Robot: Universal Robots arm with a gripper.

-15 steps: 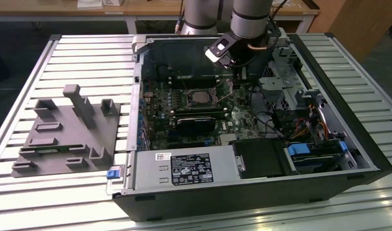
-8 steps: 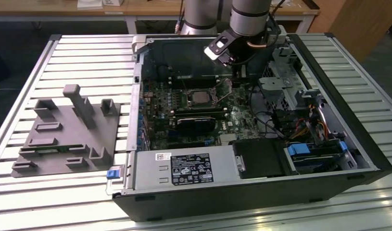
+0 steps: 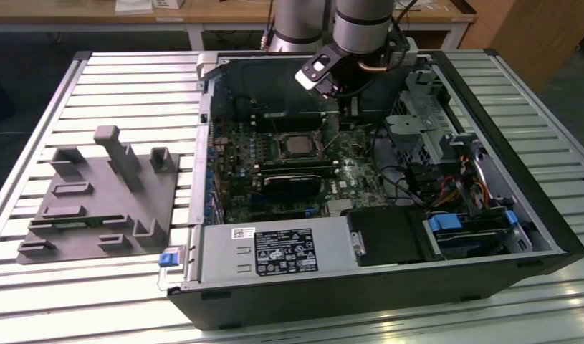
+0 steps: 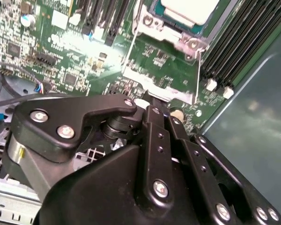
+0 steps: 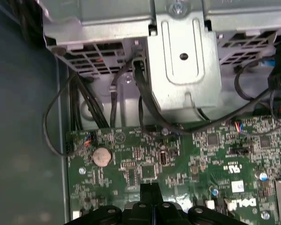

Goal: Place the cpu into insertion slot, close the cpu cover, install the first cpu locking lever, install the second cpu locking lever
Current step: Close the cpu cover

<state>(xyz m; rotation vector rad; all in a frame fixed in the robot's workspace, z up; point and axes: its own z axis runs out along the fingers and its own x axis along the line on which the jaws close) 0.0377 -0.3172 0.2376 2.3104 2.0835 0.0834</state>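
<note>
i see the cpu (image 3: 297,145) lying in the insertion slot (image 4: 165,29) on the green board (image 5: 178,159). my gripper (image 3: 347,107) hangs at about one o'clock of it in the exterior view, fingers clenched together on nothing. a white printed label (image 3: 282,252) sits on the grey box (image 3: 225,261) at six o'clock of the cpu.

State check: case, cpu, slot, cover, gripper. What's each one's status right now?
computer case: on its side, panel off, interior exposed.
cpu: seated in the insertion slot, metal top up, uncovered.
insertion slot: filled by the cpu.
gripper: inside the computer case over the board, jaws shut, nothing seen between them.
cpu cover: looks open, swung off the slot, its free edge right by the gripper tip.
</note>
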